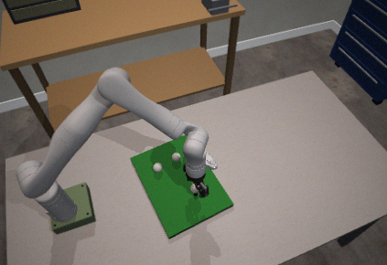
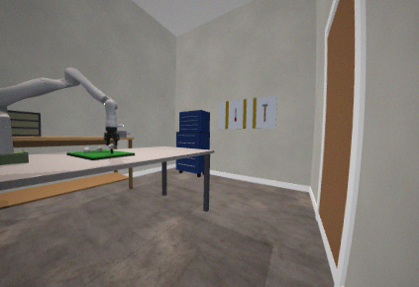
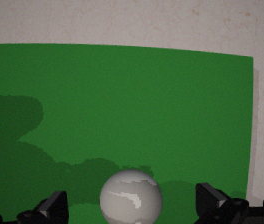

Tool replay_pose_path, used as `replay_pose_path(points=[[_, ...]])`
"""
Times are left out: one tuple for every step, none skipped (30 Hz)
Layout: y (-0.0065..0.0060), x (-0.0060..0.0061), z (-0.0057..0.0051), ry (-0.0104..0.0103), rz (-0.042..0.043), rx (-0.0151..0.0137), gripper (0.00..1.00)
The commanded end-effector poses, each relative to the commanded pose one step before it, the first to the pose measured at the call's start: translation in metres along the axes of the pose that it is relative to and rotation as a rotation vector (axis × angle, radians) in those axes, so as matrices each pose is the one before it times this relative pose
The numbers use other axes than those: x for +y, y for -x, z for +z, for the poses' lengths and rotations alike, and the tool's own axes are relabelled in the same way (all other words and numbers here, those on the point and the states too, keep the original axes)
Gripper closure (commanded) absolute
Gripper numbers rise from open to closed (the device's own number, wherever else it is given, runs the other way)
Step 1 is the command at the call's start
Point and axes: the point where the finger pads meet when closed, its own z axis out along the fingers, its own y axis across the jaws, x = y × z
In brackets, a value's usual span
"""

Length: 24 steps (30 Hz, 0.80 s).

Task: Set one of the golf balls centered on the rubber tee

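My gripper (image 1: 199,189) is open and stands low over the green mat (image 1: 180,185). A white golf ball (image 3: 131,200) lies between the spread fingers, free of them; it also shows in the top view (image 1: 194,186). The rubber tee is hidden under that ball, so I cannot tell how the ball sits on it. Two more golf balls lie on the mat's far part, one to the left (image 1: 157,167) and one nearer the arm (image 1: 177,156). In the exterior view the gripper (image 2: 110,143) hangs just above the mat (image 2: 100,153).
The arm's green base (image 1: 71,215) is bolted at the table's left. A wooden shelf bench (image 1: 113,55) stands behind the table. A blue drawer cabinet (image 1: 374,41) stands at the far right.
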Motion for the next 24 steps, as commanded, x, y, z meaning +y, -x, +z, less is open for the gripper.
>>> replay_pose_path(points=[[-0.0006, -0.00074, -0.02119, -0.00206, -0.00154, -0.00047, 0.0], [0.00018, 0.00001, -0.00796, 0.00017, 0.00009, -0.00008, 0.0], [0.00035, 0.00002, -0.00852, 0.00024, 0.00028, -0.00018, 0.0], [0.00028, 0.00001, -0.00863, 0.00018, 0.00024, -0.00014, 0.0], [-0.0003, -0.00001, -0.0081, -0.00013, -0.00032, 0.00017, 0.0], [-0.00014, 0.0, -0.00785, -0.00002, -0.00015, 0.00006, 0.0], [0.0, 0.00001, -0.00734, 0.00008, -0.00001, -0.00003, 0.0], [0.00011, 0.00002, -0.00661, 0.00014, 0.00011, -0.00009, 0.0], [0.00018, 0.00002, -0.00568, 0.00018, 0.00019, -0.00013, 0.0], [0.00021, 0.00002, -0.00461, 0.00018, 0.00021, -0.00014, 0.0], [0.00019, 0.00002, -0.00348, 0.00016, 0.0002, -0.00012, 0.0], [-0.00228, 0.00239, -0.00238, 0.00776, 0.00015, 0.0077, 0.0], [-0.00035, 0.00043, -0.00134, 0.00139, 0.00009, 0.00131, 0.0], [0.0, 0.0, 0.0, 0.0, 0.0, 0.0, 0.0], [0.0, 0.0, 0.0, 0.0, 0.0, 0.0, 0.0], [0.00003, 0.00001, -0.00055, 0.00003, 0.00004, -0.00002, 0.0], [0.0, 0.0, -0.00008, 0.0, 0.00001, 0.0, 0.0], [0.0, 0.0, 0.0, 0.0, 0.0, 0.0, 0.0], [0.0, 0.0, 0.0, 0.0, 0.0, 0.0, 0.0], [0.0, 0.0, 0.0, 0.0, 0.0, 0.0, 0.0], [0.00012, -0.00003, 0.00006, -0.00011, 0.00012, -0.00021, 0.0], [0.00006, -0.00001, 0.00003, -0.00005, 0.00006, -0.0001, 0.0], [0.0, 0.0, 0.0, 0.0, 0.0, -0.00001, 0.0], [0.0, 0.0, 0.0, 0.0, 0.0, 0.0, 0.0]])
